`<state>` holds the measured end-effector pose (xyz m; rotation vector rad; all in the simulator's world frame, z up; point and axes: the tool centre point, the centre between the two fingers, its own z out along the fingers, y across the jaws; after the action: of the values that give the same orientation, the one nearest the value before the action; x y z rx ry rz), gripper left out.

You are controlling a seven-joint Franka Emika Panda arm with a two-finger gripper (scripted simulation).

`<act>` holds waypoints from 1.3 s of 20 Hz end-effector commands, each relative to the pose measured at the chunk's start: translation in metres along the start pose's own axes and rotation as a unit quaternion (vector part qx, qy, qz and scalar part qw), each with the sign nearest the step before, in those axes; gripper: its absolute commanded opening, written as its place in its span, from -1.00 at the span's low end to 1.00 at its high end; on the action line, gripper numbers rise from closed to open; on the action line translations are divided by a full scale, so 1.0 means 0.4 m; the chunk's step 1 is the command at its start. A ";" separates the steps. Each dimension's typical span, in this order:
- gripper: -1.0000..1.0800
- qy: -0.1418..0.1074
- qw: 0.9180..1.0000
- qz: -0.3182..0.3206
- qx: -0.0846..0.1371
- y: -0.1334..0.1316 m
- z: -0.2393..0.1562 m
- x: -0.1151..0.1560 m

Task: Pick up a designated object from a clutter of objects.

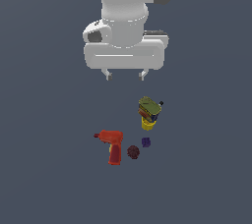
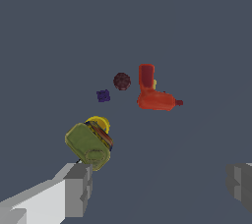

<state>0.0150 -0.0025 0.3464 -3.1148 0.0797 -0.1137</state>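
Note:
The designated object, a tiny dark purple block (image 1: 146,142) (image 2: 103,96), lies on the grey floor between the dark red spiky ball (image 1: 133,152) (image 2: 122,81) and the yellow cylinder (image 1: 147,123) (image 2: 99,121). My gripper (image 1: 125,75) (image 2: 160,186) hangs open high above the clutter, nothing between its fingers (image 2: 78,188). The purple block sits well below it and toward the exterior view's right. A green-yellow can (image 1: 149,106) (image 2: 89,144) rests on top of the yellow cylinder.
A red power drill (image 1: 111,143) (image 2: 152,93) lies at the exterior view's left of the spiky ball. A black-and-white marker (image 1: 160,104) pokes out beside the can. Bare grey floor (image 1: 44,169) surrounds the cluster.

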 end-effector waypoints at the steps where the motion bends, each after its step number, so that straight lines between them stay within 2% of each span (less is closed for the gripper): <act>1: 0.92 0.000 1.000 0.000 0.000 0.000 0.003 0.001; 7: 0.92 -0.002 1.000 -0.005 -0.001 -0.012 0.038 0.021; 13: 0.92 -0.007 1.000 -0.017 -0.004 -0.037 0.116 0.058; 26: 0.92 -0.024 0.998 -0.061 -0.010 -0.142 0.435 0.141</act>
<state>0.0828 0.0492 0.1951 -3.1390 -0.0941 -0.0457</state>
